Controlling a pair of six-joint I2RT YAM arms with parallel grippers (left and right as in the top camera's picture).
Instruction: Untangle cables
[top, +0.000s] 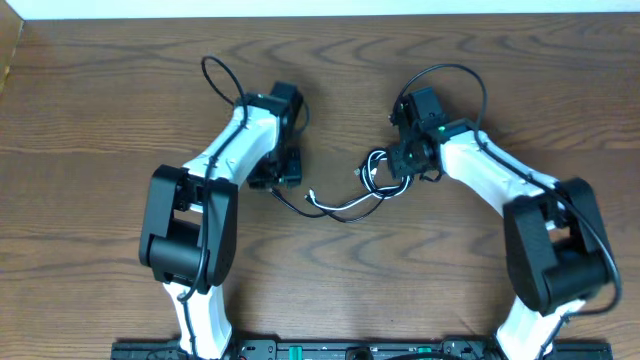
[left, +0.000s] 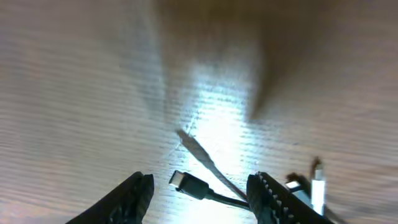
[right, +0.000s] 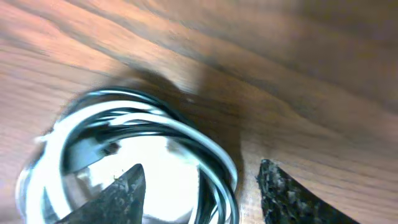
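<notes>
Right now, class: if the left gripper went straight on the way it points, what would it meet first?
The left gripper would likely meet the black cable's plug first, lying on the table between its open fingers; depth is unclear.

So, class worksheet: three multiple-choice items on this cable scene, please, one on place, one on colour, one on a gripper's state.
1. Where does the cable coil lie?
A. at the right gripper
B. by the left arm's base
C. at the table's far edge

2. What colours are its cords?
A. red and blue
B. white and black
C. all yellow

3. How does the left gripper stand?
A. shut on a plug
B. open, a black plug lying between its fingers
C. out of view

Key: 1 A, the right wrist view looks straight onto the coil; 2 B, both colours loop together; 3 B, the jaws stand apart round the plug.
</notes>
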